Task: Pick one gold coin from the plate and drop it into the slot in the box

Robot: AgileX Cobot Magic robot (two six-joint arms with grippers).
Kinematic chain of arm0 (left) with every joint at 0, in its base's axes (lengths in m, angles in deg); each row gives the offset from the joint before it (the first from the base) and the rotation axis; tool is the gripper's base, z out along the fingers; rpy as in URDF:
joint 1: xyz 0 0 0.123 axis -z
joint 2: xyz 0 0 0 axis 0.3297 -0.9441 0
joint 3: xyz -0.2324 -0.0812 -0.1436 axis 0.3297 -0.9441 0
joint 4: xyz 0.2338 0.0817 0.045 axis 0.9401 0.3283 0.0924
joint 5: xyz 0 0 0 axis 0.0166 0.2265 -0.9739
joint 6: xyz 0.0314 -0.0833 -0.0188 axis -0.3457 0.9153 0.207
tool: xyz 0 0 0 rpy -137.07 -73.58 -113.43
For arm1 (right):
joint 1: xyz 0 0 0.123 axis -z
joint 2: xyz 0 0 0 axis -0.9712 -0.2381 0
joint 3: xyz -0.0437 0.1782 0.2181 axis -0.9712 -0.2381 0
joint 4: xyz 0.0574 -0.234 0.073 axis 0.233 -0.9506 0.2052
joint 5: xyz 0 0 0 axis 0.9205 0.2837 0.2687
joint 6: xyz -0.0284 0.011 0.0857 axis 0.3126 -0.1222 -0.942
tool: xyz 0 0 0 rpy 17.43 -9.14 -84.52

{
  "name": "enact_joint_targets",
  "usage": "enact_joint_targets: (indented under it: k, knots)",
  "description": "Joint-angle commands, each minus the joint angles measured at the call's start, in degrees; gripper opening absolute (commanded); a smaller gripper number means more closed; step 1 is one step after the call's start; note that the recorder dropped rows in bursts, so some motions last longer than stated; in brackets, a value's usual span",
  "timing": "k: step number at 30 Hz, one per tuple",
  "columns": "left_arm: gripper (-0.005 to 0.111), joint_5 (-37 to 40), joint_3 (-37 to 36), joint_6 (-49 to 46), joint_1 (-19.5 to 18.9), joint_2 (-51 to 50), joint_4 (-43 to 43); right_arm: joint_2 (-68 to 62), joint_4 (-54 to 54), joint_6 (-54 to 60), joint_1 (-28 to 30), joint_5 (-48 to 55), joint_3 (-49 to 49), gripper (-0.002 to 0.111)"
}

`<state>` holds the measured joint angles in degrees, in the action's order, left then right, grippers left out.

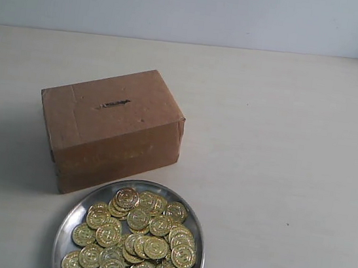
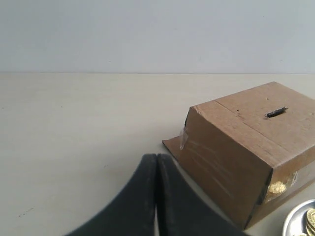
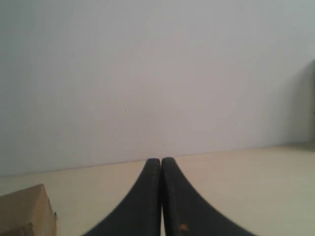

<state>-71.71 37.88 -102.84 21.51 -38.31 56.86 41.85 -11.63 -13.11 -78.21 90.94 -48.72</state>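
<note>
A brown cardboard box (image 1: pixel 110 128) stands on the pale table, with the dark box slot (image 1: pixel 112 105) cut in its top. In front of it a shiny silver plate (image 1: pixel 64 231) holds a heap of gold coins (image 1: pixel 135 244). Neither arm shows in the exterior view. In the left wrist view my left gripper (image 2: pixel 156 157) is shut and empty, a short way from the box (image 2: pixel 251 152), whose slot (image 2: pixel 275 112) faces up; a sliver of the plate (image 2: pixel 295 223) shows beside it. My right gripper (image 3: pixel 161 161) is shut on nothing, with a corner of the box (image 3: pixel 24 211) off to one side.
The pale tabletop (image 1: pixel 281 161) runs back to a light grey wall (image 1: pixel 195 7). A strip of clear tape (image 2: pixel 183 137) sticks out from a box corner.
</note>
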Motion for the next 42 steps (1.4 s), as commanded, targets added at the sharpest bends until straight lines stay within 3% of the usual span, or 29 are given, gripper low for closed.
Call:
enact_joint_targets:
  k: [1,14,42]
  knots:
    - [0.000,-0.5,-0.1,0.8,0.2,0.3,-0.5,0.3,-0.4,0.0,0.2,2.2,-0.3,0.000]
    - [0.000,-0.4,-0.1,0.8,0.2,0.3,1.5,0.3,-5.3,0.0,0.2,12.9,-0.3,0.000]
    - [0.000,-0.1,-0.1,0.8,0.2,0.3,1.5,0.3,-5.2,0.0,0.2,13.7,-0.3,0.000]
